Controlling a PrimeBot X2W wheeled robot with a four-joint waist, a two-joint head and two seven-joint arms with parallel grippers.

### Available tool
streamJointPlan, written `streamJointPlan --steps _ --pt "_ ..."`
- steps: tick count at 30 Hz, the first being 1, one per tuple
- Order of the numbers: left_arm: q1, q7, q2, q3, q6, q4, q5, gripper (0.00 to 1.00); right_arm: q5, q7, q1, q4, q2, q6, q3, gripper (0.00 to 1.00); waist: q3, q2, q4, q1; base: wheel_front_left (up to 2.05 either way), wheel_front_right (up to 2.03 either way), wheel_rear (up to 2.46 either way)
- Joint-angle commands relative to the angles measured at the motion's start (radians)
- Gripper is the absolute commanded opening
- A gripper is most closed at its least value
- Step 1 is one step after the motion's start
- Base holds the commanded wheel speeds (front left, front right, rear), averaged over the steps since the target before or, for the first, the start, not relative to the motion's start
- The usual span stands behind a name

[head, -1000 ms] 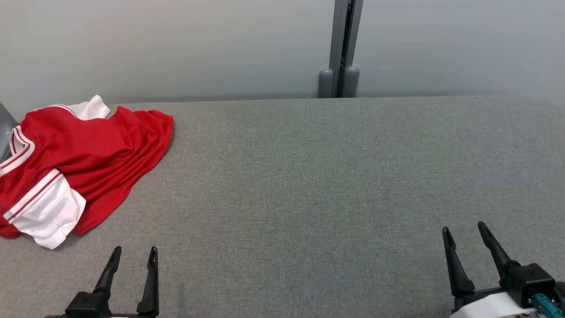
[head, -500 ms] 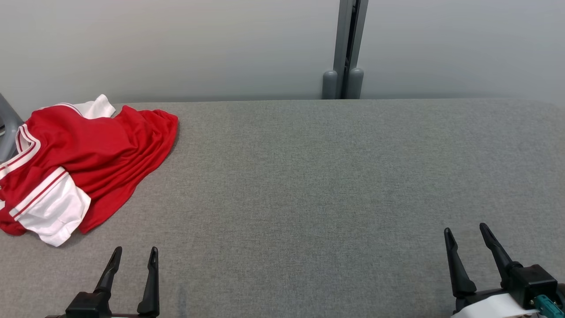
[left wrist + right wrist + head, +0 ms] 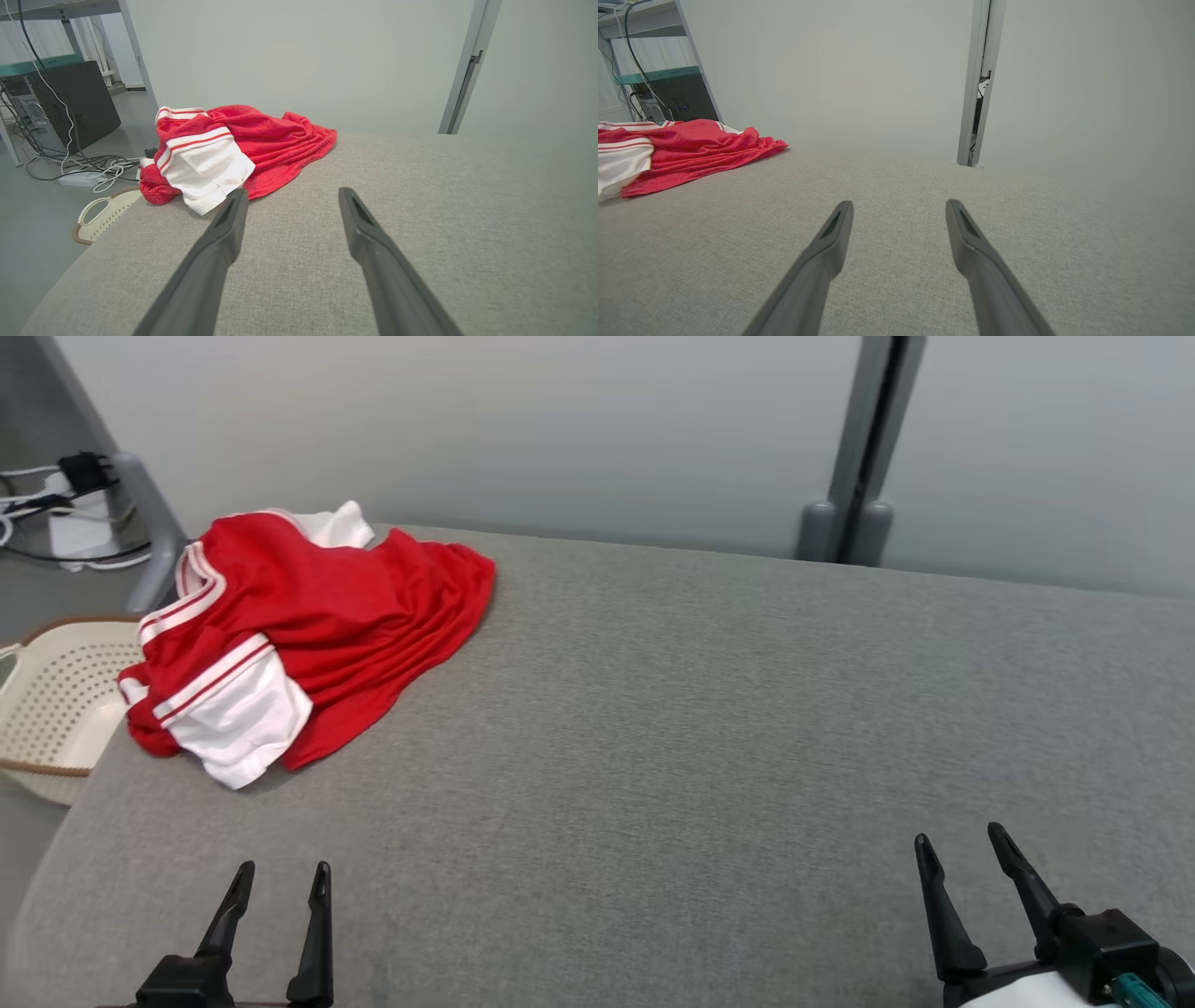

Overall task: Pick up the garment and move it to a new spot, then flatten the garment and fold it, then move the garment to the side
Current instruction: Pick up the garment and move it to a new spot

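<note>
A grey fabric-covered worktop (image 3: 653, 756) spreads across the head view, bare over its middle and right side; behind its far edge stands a pale wall (image 3: 560, 429), split by an upright grey post (image 3: 864, 439) that rises from the far edge toward the right.

The garment (image 3: 327, 607), red with a white sleeve banded by red stripes, lies crumpled in a heap at the far left corner of the worktop; its folds are bunched and uneven, the white sleeve lies on the side nearer the robot, and its left part reaches the worktop's left edge.

Beyond that left edge, on the floor, sits a cream perforated basket (image 3: 56, 700) with a brown rim, partly hidden by the worktop's edge; further back stand a dark computer case (image 3: 74, 102) and a white power strip (image 3: 77, 178) among loose cables.

The left gripper (image 3: 285, 868) is at the near edge of the worktop toward the left corner; its two dark fingers are spread with nothing between them, and they point toward the garment but stay clear of it. The right gripper (image 3: 959, 834) is at the near edge toward the right corner, well apart from the garment; its fingers are likewise spread and empty.
</note>
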Motion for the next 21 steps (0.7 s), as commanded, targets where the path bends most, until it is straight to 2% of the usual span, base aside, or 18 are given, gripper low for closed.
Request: streamJointPlan --steps 1,6,12,17,21 --pt "0.012 -0.002 0.007 0.008 0.001 0.001 0.003 1.00 0.010 -0.007 -0.001 0.000 -0.005 0.002 0.004 1.00 -0.004 0.0000 0.070 0.0000 0.00 0.00 0.00" --pt "0.035 -0.002 0.016 0.027 0.000 -0.005 0.001 1.00 0.023 -0.007 -0.017 0.003 -0.005 0.002 0.040 1.00 -0.008 0.0000 0.141 0.0000 0.00 0.00 0.00" --pt "0.051 -0.002 0.015 0.030 -0.001 -0.013 -0.009 1.00 0.029 -0.007 -0.030 0.001 -0.006 0.002 0.057 1.00 0.004 0.0000 0.164 0.0000 0.00 0.00 0.00" --pt "-0.028 -0.002 0.041 -0.033 -0.002 0.011 -0.054 1.00 0.025 -0.007 -0.049 -0.021 -0.006 0.002 0.075 1.00 0.057 0.0000 0.155 0.0000 0.00 0.00 0.00" --pt "-0.188 0.027 0.105 -0.125 -0.002 0.080 -0.144 1.00 -0.002 -0.006 -0.106 -0.044 -0.006 0.002 0.092 1.00 0.166 0.0000 0.124 0.0000 0.00 0.00 0.00"
